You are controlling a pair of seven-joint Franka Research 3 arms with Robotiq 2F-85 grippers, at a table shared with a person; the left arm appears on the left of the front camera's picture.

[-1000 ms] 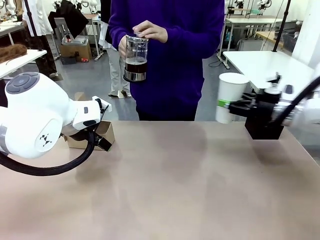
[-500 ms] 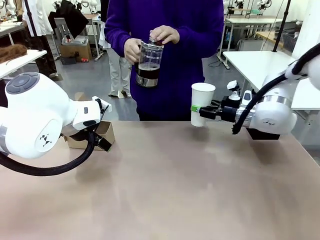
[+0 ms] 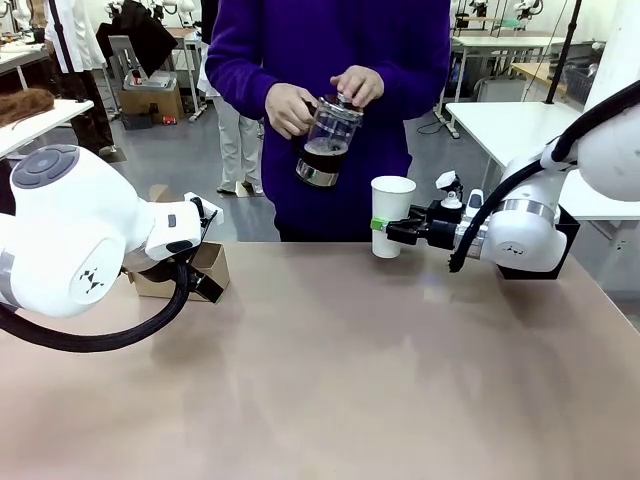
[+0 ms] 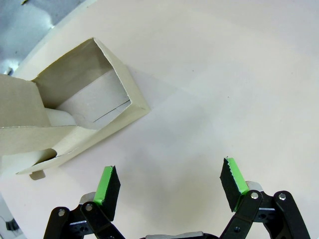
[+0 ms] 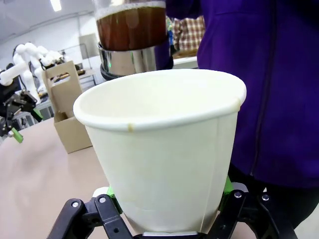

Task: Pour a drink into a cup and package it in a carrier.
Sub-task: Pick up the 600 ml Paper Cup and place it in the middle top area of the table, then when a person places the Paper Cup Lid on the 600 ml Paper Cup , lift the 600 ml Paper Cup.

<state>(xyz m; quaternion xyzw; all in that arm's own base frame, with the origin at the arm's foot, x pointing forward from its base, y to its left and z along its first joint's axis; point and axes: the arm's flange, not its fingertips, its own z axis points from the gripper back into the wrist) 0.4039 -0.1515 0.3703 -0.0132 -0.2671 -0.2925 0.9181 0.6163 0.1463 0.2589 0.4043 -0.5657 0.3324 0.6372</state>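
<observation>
While its green pads pinch the lower wall of the cup point(image 3: 392, 212), the right claw point(image 3: 384, 227) keeps that cup upright, right of centre in the front view, near the counter's point(image 3: 330, 380) far edge. Whether the cup's base touches the counter cannot be told. In the right wrist view the cup's mouth is open and the inner wall that shows is plain white.

Just up and left of the cup, the person's hands point(image 3: 290, 108) hold a glass-and-chrome pitcher point(image 3: 325, 150), tilted toward the cup but apart from it. The drink point(image 3: 323, 158) lies dark brown in the pitcher's lower half.

At the right edge a black box point(image 3: 565, 262) sits half hidden behind the right arm.

At the left, the left claw point(image 4: 170, 181) stands wide, holding nothing, over bare counter. The carrier point(image 4: 75, 114) lies just beside it, in the upper left of the left wrist view. In the front view the left arm's white bulk covers much of the carrier.
</observation>
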